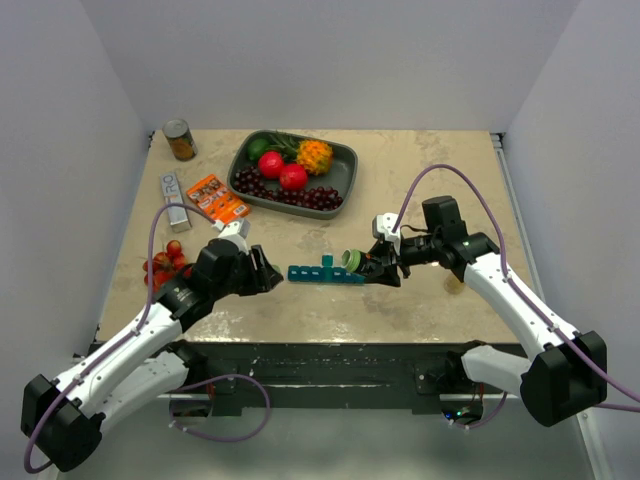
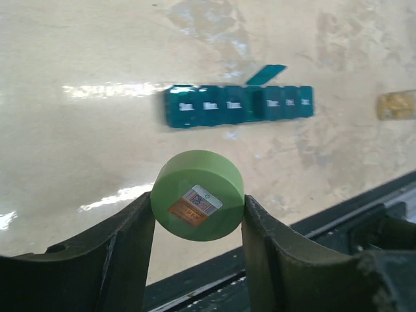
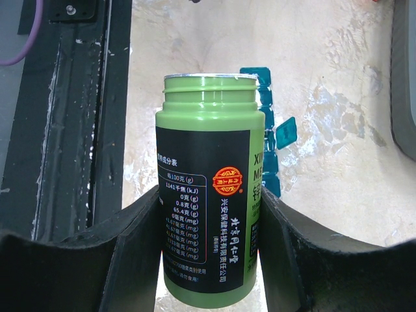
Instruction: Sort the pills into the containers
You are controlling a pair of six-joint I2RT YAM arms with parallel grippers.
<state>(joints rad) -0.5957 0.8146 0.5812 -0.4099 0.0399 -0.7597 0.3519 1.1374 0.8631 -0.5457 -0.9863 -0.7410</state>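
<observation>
The teal pill organizer point(image 1: 325, 273) lies on the table between my grippers, one lid standing open; it also shows in the left wrist view point(image 2: 237, 105) and partly behind the bottle in the right wrist view point(image 3: 268, 130). My left gripper point(image 1: 262, 273) is shut on a green bottle cap point(image 2: 197, 195), just left of the strip. My right gripper point(image 1: 378, 265) is shut on an open green pill bottle point(image 3: 208, 188) with a black label, tilted with its mouth point(image 1: 352, 260) over the strip's right end. No pills are visible.
A dark grey tray point(image 1: 345, 172) of fruit sits at the back. A tin can point(image 1: 180, 140), an orange packet point(image 1: 217, 196), a silver pack point(image 1: 174, 200) and red cherry tomatoes point(image 1: 165, 263) lie at the left. A tan object point(image 2: 396, 105) lies right of the strip.
</observation>
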